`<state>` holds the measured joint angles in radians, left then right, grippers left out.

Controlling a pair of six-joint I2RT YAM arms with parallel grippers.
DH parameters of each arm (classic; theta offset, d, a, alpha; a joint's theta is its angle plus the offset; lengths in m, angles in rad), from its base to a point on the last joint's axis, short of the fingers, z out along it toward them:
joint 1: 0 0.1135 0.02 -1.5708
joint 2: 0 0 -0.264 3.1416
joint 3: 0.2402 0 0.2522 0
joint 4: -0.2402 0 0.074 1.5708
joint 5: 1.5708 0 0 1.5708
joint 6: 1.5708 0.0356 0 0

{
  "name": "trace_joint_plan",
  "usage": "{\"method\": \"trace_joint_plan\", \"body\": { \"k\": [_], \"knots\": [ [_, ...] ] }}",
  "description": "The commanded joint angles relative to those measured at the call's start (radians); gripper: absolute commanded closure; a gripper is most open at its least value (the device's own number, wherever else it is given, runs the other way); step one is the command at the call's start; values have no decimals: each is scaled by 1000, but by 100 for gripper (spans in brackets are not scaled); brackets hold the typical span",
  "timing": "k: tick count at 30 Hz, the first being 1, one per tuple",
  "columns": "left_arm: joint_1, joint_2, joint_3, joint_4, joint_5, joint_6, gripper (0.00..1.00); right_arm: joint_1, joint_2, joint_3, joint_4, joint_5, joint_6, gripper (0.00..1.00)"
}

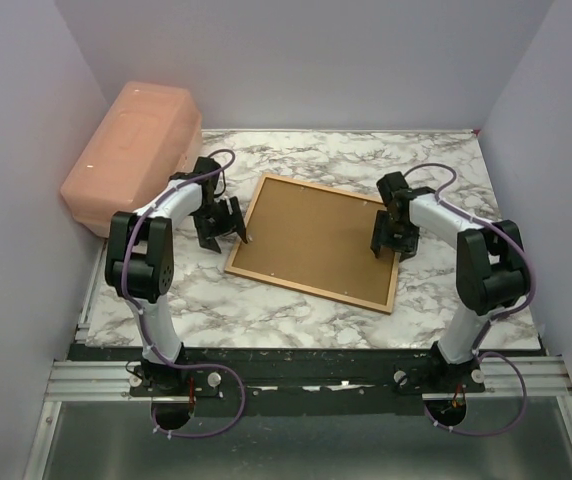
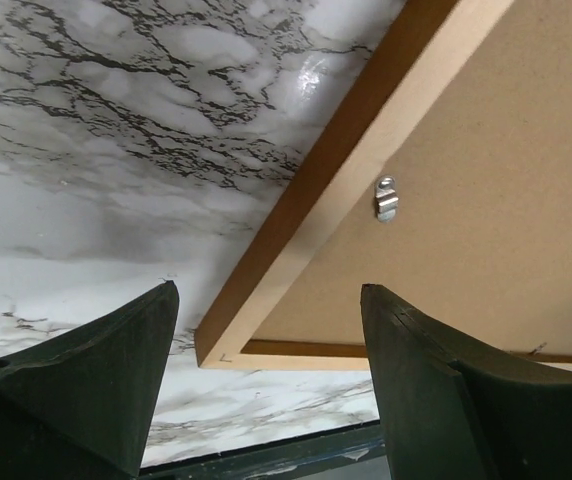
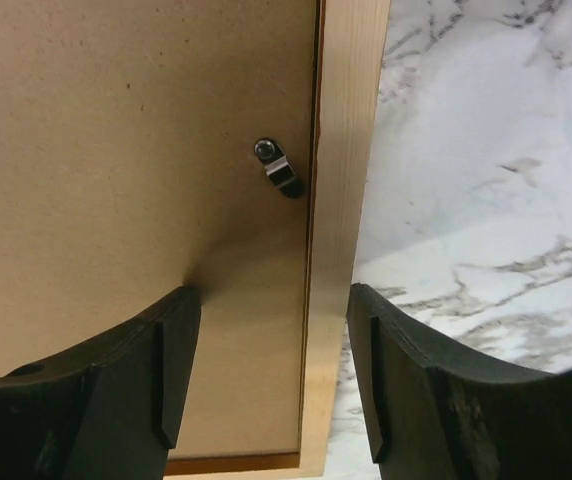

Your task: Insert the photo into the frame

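Observation:
The orange-brown wooden frame [image 1: 248, 219] lies face down on the marble table, with the plain brown backing board [image 1: 316, 238] set in it. The photo is hidden. My left gripper [image 1: 228, 222] is open and empty at the frame's left edge; in the left wrist view [image 2: 268, 290] its jaws stand apart over the frame's corner [image 2: 296, 210]. My right gripper [image 1: 391, 240] is open and empty over the frame's right edge. In the right wrist view [image 3: 274, 290] one finger rests on the backing board [image 3: 116, 130] and the other is past the frame's rail [image 3: 346, 150].
A pink plastic box [image 1: 131, 150] stands at the back left against the wall. Small metal clips [image 2: 386, 197] [image 3: 279, 168] sit on the board near the rails. Purple walls close in three sides. The marble table [image 1: 296, 160] ends at a black rail in front.

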<state>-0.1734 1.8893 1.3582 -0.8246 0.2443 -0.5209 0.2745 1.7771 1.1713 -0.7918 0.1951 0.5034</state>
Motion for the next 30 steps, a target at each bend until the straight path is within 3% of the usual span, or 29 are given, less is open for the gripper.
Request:
{"method": "trace_joint_plan", "body": {
  "k": [1,8,16,22,30],
  "knots": [
    [-15,4,-7,14,100,1,26,5,62,24,131,-176,23,33],
    [-97,-17,-93,17,201,-19,27,0,84,59,157,-251,-6,33],
    [-211,-194,-364,108,216,-95,28,-1,74,41,135,-269,-30,33],
    [-258,-362,-538,141,148,-167,28,-2,-21,-68,97,-248,-10,33],
    [-267,-413,-492,49,-66,-181,24,-2,-121,-193,79,-226,12,32]
  ]
}}
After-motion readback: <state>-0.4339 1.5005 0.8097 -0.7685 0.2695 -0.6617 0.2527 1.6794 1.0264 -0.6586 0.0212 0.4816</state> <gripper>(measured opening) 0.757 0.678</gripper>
